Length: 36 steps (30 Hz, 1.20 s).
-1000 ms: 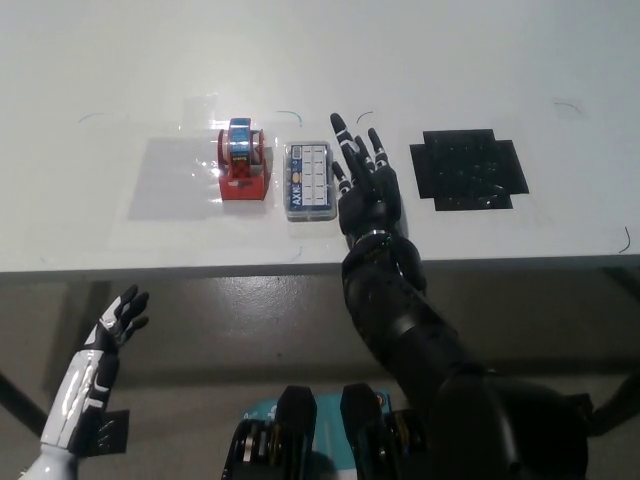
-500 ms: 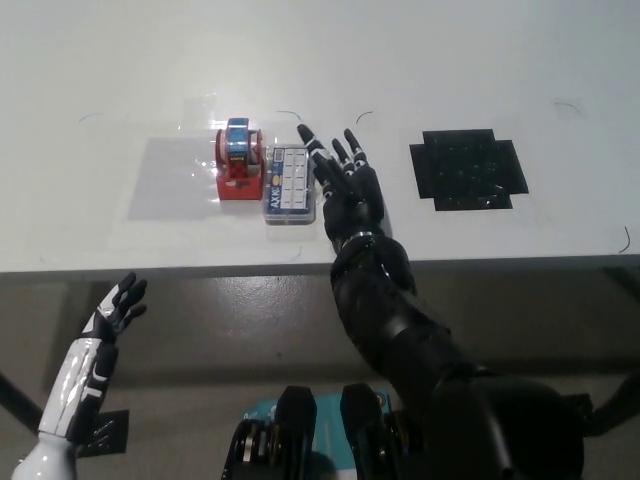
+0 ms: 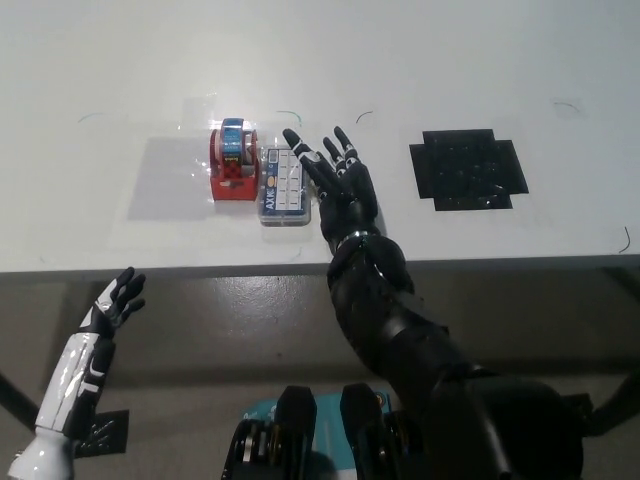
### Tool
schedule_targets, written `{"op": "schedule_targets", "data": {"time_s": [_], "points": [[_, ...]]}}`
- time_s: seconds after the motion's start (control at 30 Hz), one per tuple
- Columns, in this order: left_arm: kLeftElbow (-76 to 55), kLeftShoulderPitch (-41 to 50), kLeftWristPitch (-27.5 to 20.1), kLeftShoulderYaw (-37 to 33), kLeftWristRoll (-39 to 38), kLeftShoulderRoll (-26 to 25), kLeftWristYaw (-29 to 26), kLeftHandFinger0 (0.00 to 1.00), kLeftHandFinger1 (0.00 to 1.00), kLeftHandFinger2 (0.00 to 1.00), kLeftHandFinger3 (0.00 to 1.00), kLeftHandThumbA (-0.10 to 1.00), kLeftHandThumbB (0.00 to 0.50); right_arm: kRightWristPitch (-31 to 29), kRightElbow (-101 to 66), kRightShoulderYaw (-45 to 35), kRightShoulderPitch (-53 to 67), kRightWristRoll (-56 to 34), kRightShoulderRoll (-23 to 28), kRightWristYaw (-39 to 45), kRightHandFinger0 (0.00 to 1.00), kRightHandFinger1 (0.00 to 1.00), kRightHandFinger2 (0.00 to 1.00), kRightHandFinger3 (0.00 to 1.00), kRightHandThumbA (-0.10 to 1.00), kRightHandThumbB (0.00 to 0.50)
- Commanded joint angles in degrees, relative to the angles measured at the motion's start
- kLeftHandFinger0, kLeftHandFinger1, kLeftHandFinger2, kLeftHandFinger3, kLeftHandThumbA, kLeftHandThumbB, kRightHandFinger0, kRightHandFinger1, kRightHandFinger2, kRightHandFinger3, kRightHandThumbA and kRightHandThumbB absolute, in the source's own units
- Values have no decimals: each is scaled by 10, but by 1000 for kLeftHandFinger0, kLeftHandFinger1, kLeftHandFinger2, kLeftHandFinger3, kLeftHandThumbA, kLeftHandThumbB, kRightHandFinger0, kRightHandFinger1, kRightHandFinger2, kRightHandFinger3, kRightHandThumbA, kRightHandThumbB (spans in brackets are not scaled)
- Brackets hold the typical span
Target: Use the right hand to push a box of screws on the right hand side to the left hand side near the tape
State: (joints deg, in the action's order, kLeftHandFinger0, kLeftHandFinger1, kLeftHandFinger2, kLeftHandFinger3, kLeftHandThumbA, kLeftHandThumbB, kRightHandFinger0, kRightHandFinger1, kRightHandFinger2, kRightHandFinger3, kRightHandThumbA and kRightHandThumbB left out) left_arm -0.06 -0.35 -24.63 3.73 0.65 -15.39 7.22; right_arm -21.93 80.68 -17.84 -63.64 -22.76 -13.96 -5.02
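**White tabletop, box of screws sitting right up against the tape**

White is what we're mostly seeing here: a white table [image 3: 420, 60] filling the top half of the head view. Going left to right: our left hand [image 3: 112, 305] is hanging low at the lower left, below the table edge, holding nothing, fingers spread apart. Up on the table there's a faint grey rectangle [image 3: 165, 178], and at its right edge the red tape dispenser [image 3: 233, 165] is standing with a blue-patterned roll on top. Just to the right of it the box of screws [image 3: 282, 188] is lying flat, clear lid with a grid of compartments, its left side touching the dispenser as far as we can tell. Our black right hand [image 3: 342, 188] is lying against the right side of the box, fingers stretched out and fanned, pointing up and to the left, not wrapping around anything; one fingertip is reaching over the box's top right corner. Further right, well apart from all this, a black cross-shaped mat [image 3: 468, 168] is lying flat on the table.
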Motion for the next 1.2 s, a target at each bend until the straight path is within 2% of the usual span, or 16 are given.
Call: {"op": "schedule_targets", "data": {"time_s": [0.0,0.07,0.1,0.13,0.23,0.37,0.43,0.57,0.6,0.77,0.83,0.9,1.0,1.07,1.1,1.17], "points": [[-10,-9,-22,3,-9,-13,4,1000,1000,1000,1000,1000,223,-42,-21,61,-13,84,17,-52,1000,1000,1000,1000,1000,251],[-15,-7,-15,7,-7,-17,4,1000,1000,1000,1000,1000,227,-50,-63,100,5,132,34,-96,1000,1000,1000,1000,1000,249],[-17,-6,-12,8,-6,-18,4,1000,1000,1000,1000,1000,229,-50,-88,114,15,153,41,-115,1000,1000,1000,1000,1000,231],[-20,-6,-8,8,-1,-17,1,1000,1000,1000,1000,1000,234,-50,-126,124,30,175,51,-132,1000,1000,1000,1000,1000,239],[-21,-5,-7,5,-9,-15,5,1000,1000,1000,1000,1000,201,-50,-230,138,71,208,84,-138,1000,1000,1000,1000,1000,283],[-15,-6,-14,0,-10,-16,10,1000,1000,1000,1000,1000,186,-50,-337,158,121,265,113,-173,1000,1000,1000,1000,1000,263],[-16,-5,-11,-3,-13,-15,12,1000,1000,1000,1000,1000,185,-50,-427,148,157,250,119,-137,1000,1000,1000,1000,1000,244],[-17,-4,-9,-2,-7,-13,8,1000,1000,1000,1000,1000,185,-39,-554,142,219,252,129,-114,1000,1000,1000,1000,1000,334],[-18,-4,-9,-1,1,-13,5,1000,1000,1000,1000,1000,185,-36,-578,143,232,253,132,-107,1000,1000,1000,1000,1000,339],[-16,-13,1,3,-3,-17,6,1000,1000,1000,1000,1000,211,-1,-785,155,365,222,158,-46,1000,1000,1000,1000,1000,266],[-11,-20,2,4,-3,-20,6,1000,1000,1000,1000,1000,208,9,-841,158,415,192,167,-28,1000,1000,1000,1000,1000,263],[-9,-27,7,6,-6,-23,7,1000,1000,1000,1000,1000,207,1,-852,159,438,183,172,-22,1000,1000,1000,1000,1000,261],[-5,-40,24,4,-15,-31,16,1000,1000,1000,1000,1000,236,-40,-849,156,516,186,190,-11,1000,1000,1000,1000,1000,266],[1,-46,28,4,-12,-32,16,1000,1000,1000,1000,1000,238,-50,-836,149,552,180,194,-5,1000,1000,1000,1000,1000,248],[7,-50,22,5,-15,-34,17,1000,1000,1000,1000,1000,221,-50,-825,146,569,170,195,0,1000,1000,1000,1000,1000,269],[13,-57,19,7,-25,-35,19,1000,1000,1000,1000,1000,232,-50,-805,144,591,175,199,1,1000,1000,1000,1000,1000,302]]}}
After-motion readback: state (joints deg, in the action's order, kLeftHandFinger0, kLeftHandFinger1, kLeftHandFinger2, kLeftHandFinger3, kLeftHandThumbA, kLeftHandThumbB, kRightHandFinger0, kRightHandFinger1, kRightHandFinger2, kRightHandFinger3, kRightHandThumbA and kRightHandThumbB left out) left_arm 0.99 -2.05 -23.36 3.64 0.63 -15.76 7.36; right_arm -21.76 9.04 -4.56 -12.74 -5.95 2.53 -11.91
